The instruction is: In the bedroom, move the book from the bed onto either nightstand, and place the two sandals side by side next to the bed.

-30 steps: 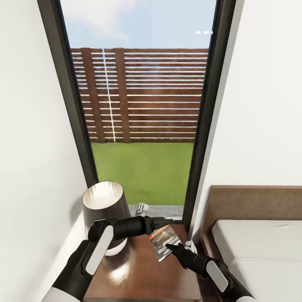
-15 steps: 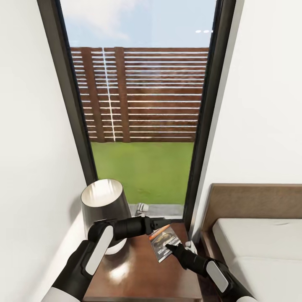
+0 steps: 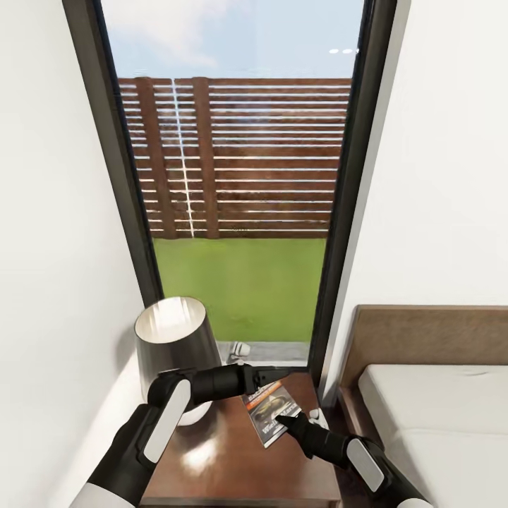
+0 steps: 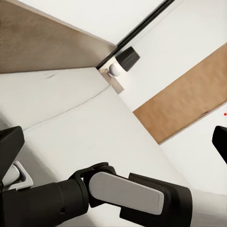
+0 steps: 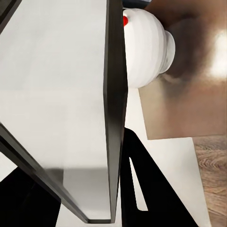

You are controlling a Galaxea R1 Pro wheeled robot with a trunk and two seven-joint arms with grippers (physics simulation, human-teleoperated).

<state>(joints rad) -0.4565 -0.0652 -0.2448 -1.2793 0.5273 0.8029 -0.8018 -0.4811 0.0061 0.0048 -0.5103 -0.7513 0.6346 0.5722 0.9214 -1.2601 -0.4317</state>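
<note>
The book point(image 3: 271, 413) hangs tilted over the nightstand point(image 3: 233, 466), right of the lamp point(image 3: 176, 353). Right gripper point(image 3: 284, 420) pinches its lower edge; left gripper point(image 3: 275, 372) state unclear. Judged light, thin, floppy, slippery: grip near spine

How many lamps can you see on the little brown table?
1. The lamp stands on the nightstand, at the far side near the window, beside the book. The robot's left arm crosses in front of its base, so small things behind it could be hidden.
</note>
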